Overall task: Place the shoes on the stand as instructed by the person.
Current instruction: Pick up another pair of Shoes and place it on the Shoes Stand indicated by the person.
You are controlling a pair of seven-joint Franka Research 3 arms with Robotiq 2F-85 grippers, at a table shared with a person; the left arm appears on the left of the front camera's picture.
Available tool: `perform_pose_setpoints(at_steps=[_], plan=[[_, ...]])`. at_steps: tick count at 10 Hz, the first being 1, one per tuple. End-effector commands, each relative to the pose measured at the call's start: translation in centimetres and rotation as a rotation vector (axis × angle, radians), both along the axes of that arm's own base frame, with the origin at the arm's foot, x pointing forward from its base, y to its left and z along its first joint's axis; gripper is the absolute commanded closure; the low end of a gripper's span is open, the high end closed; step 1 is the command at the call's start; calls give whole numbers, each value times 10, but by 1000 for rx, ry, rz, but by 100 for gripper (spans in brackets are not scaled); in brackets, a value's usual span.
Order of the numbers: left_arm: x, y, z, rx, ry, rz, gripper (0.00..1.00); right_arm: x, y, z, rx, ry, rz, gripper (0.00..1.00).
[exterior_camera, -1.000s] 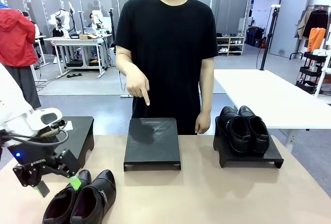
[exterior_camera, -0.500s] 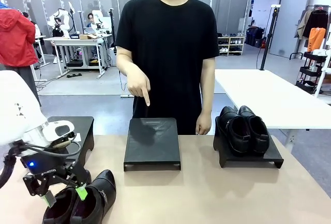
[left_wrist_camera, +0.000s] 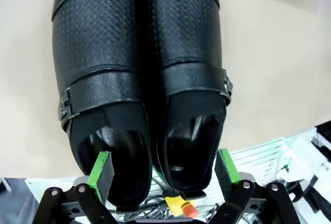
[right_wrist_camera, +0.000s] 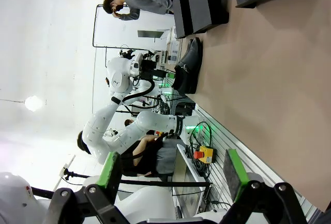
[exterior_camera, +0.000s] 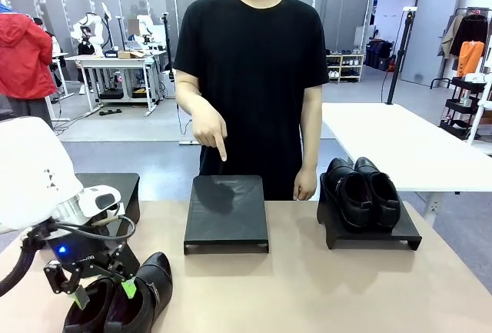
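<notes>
pointing down with one forefinger, the person (exterior_camera: 250, 64) stands at the far side of the table (exterior_camera: 323, 287), with the pointing hand (exterior_camera: 209, 127) held over the far edge of the middle stand (exterior_camera: 226, 214) and the other hand (exterior_camera: 305, 184) hanging by the table's far edge. the plain shoes (exterior_camera: 361, 191) sit side by side on the right stand (exterior_camera: 384, 234), toes toward the far side. the buckle-strap shoes (exterior_camera: 127, 302) lie together on the table at the near left, in front of the left stand (exterior_camera: 123, 191). the left gripper (exterior_camera: 104, 293) is low over the heel end of that pair. in the left wrist view, the left gripper (left_wrist_camera: 163, 171) is spread wide with nothing in its grasp. one green pad (left_wrist_camera: 101, 175) is over the opening of one shoe and the other pad is just outside the heel of its mate. whether either pad touches the leather cannot be told. the right gripper (right_wrist_camera: 171, 169) is parted wide as well, empty, well away from both pairs.
</notes>
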State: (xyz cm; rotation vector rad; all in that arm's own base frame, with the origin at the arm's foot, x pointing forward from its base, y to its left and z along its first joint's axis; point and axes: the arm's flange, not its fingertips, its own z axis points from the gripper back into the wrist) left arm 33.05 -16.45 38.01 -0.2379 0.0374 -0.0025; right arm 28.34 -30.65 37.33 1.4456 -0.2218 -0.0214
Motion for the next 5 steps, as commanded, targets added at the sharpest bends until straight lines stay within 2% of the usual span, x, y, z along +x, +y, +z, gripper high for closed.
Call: perform_pose_setpoints(at_steps=[1,5], plan=[[9,-8,-16,38,-14,41,0,-3,3,2,-17,10,1,0],[11,-10,-45,84,-11,65,0,-3,3,2,-17,10,1,0]])
